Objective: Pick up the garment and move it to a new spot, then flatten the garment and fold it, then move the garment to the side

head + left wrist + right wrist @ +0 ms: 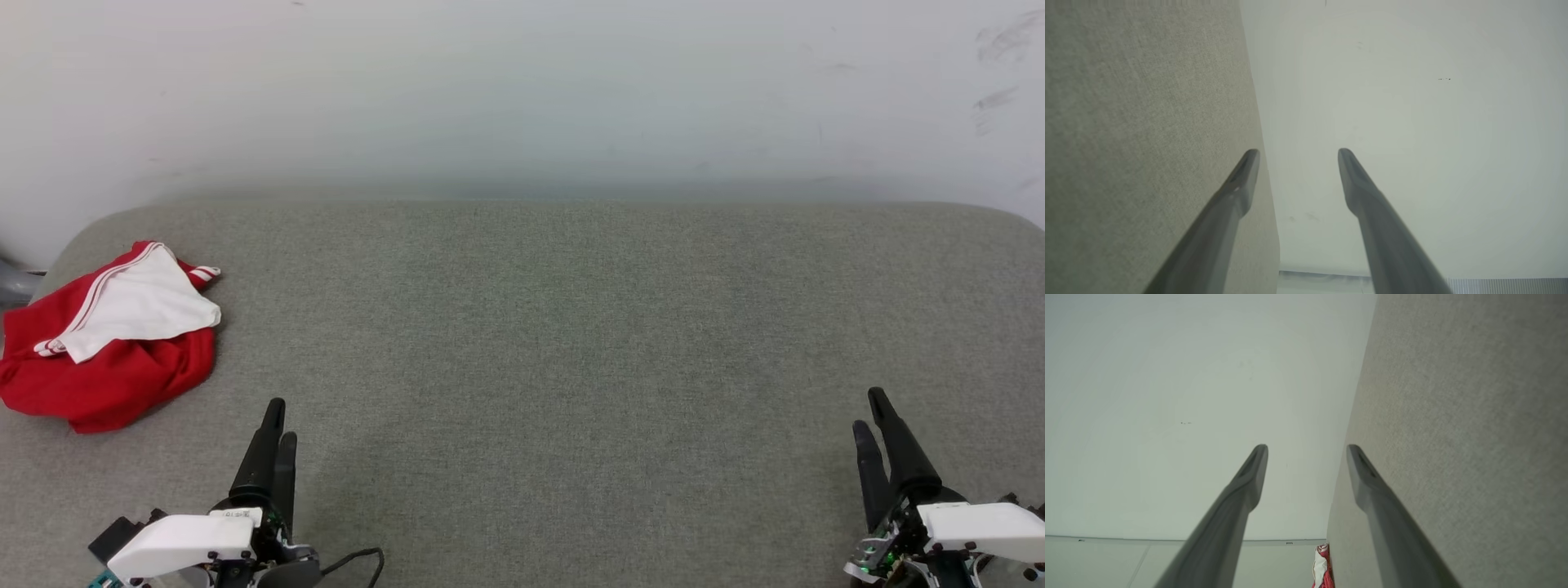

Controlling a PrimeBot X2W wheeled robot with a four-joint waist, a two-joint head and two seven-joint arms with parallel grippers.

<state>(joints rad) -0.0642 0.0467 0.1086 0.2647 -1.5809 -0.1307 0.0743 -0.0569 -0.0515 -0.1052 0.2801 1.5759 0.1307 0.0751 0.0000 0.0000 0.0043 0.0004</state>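
Grey fabric covers the counter (571, 327) below a pale wall. The one garment (114, 359) lies crumpled on it, a white sleeve over the red body, ahead of the left jaws and a little to their outer side, well apart from the right jaws. Two sets of jaws, each with two dark fingers (263, 457), stand released and empty near the front edge, probably because the pick-up hasn't begun.
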